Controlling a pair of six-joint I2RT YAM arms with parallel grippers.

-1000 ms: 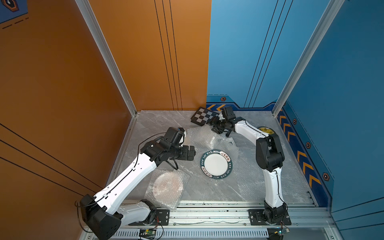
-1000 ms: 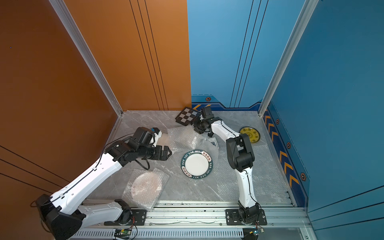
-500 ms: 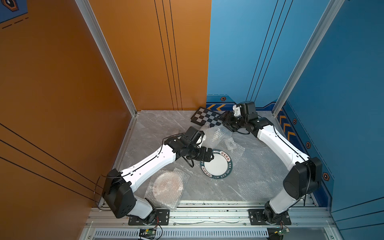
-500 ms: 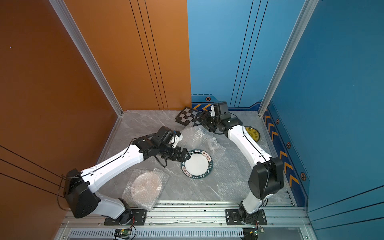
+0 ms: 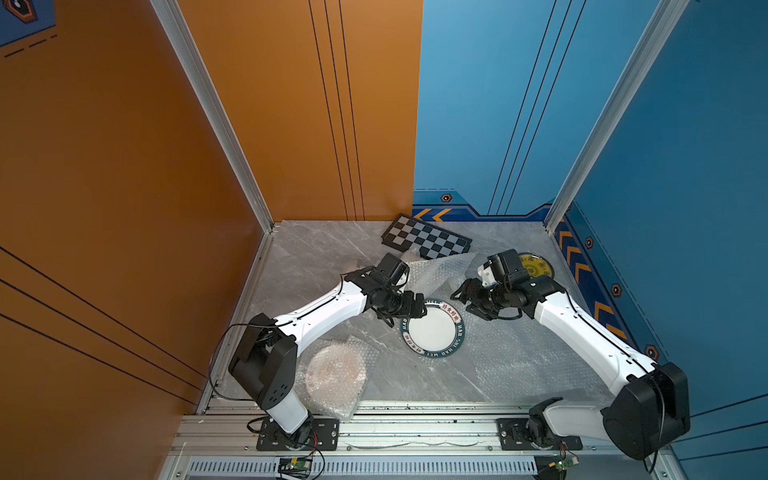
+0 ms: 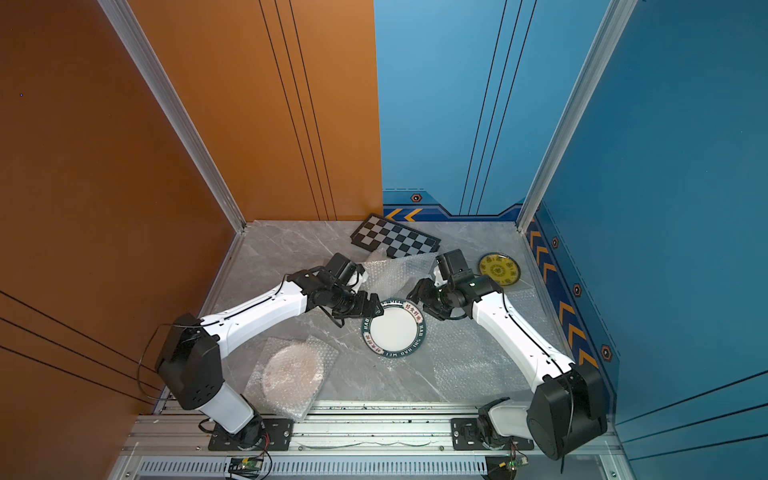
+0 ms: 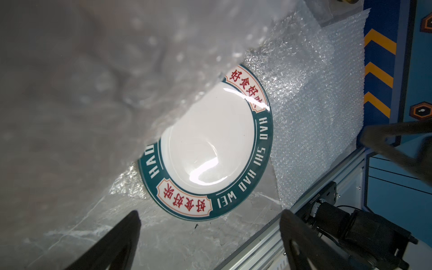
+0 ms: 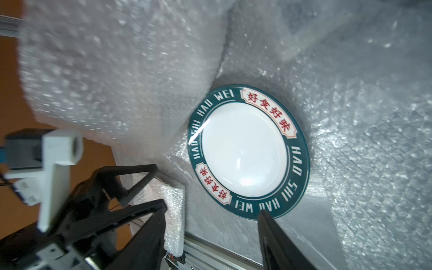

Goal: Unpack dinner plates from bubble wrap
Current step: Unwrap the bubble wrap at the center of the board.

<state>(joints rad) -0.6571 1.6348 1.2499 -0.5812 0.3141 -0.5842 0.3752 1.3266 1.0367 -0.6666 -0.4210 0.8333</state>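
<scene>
A white dinner plate with a green lettered rim (image 5: 432,332) (image 6: 394,328) lies bare on the marble floor, also in both wrist views (image 7: 210,140) (image 8: 243,152). Crumpled bubble wrap (image 5: 440,274) (image 6: 395,272) lies just behind it and hangs close over both wrist cameras (image 7: 93,81) (image 8: 117,70). My left gripper (image 5: 417,309) (image 7: 210,217) hovers open at the plate's left rim, with nothing between its fingers. Open and empty too, my right gripper (image 5: 463,297) (image 8: 212,210) is at the plate's back right. A yellow patterned plate (image 5: 536,266) lies bare at the back right. Another plate (image 5: 334,372) lies wrapped at the front left.
A black-and-grey checkerboard (image 5: 428,239) lies flat by the back wall. A flat sheet of bubble wrap (image 5: 523,361) covers the floor right of the plate. The metal rail (image 5: 415,419) with both arm bases runs along the front; orange and blue walls close the cell.
Both arms swung in toward the green-rimmed plate: the left gripper moved right to its rim, and the right gripper came forward from the checkerboard. The bubble wrap at the back shifted.
</scene>
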